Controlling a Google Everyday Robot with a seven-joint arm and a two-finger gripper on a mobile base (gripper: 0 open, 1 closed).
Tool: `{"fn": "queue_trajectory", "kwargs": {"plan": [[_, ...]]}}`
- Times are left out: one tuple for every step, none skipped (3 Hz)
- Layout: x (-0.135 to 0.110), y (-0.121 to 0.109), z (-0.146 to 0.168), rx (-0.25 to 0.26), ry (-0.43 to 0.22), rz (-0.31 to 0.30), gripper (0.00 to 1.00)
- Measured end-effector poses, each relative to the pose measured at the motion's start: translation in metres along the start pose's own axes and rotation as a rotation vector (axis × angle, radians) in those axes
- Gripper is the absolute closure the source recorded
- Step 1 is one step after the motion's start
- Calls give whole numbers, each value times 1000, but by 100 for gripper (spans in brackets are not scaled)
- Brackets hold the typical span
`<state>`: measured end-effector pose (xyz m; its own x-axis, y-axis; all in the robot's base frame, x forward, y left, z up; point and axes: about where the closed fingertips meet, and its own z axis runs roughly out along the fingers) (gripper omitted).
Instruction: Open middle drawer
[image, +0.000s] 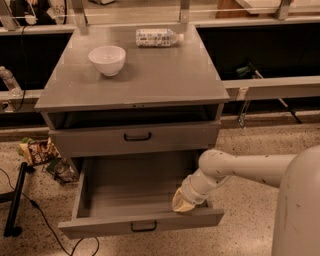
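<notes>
The hand (184, 203) is lowered into the middle drawer (95, 228), at its right front corner, just behind the front panel and close against the right side wall. Its pale, cream-coloured tip points down toward the drawer floor, and I cannot tell whether it is spread or pressed together, nor whether it is touching the panel. The white arm (240, 167) runs from the hand up and to the right, over the drawer's right wall. The middle drawer stands pulled well out of the cabinet, its grey interior open to view on the hand's left, and its small black handle (144, 226) sits on the outer face of the front, just to the lower left of the hand. Above the hand, the taller-fronted upper drawer (90, 141) is shut, with its own black handle (137, 136) at its centre. Higher still is the grey desk (165, 75). On it, up and to the left of the hand, stands a white bowl (107, 59), and a plastic bottle (157, 37) lies on its side at the far edge. Far to the left of the hand, snack bags (37, 150) lie on the speckled floor (250, 140) beside the cabinet.
</notes>
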<state>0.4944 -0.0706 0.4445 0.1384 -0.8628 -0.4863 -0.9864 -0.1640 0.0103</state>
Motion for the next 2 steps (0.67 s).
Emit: {"fn": "queue_trajectory", "kwargs": {"plan": [[2, -13, -13, 67, -4, 13, 100], [19, -37, -42, 173, 40, 24, 100]]}}
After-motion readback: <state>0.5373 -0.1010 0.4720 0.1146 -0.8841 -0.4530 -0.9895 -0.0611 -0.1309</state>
